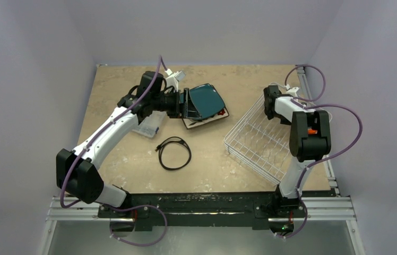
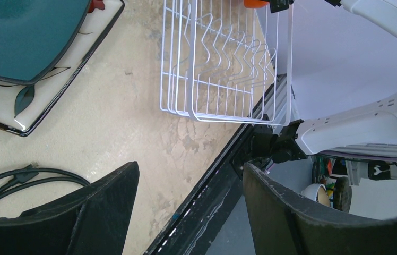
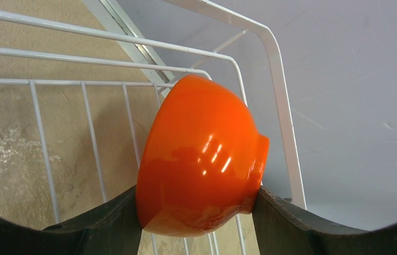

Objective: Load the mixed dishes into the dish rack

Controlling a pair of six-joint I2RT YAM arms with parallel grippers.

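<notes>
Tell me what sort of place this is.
Probably a robot lab test cell, not a kitchen: plain walls box in a tabletop, and the left arm and right arm are bolted to a metal rail.

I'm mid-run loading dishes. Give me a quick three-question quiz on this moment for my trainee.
1. True or false: the right pincer is shut on the orange bowl near a corner of the dish rack.
2. What does the dark teal plate rest on? A the patterned plate; B the dish rack; C the orange bowl.
3. Fill in: the left pincer is ____ (open or shut).
Key: 1 true; 2 A; 3 open.
</notes>
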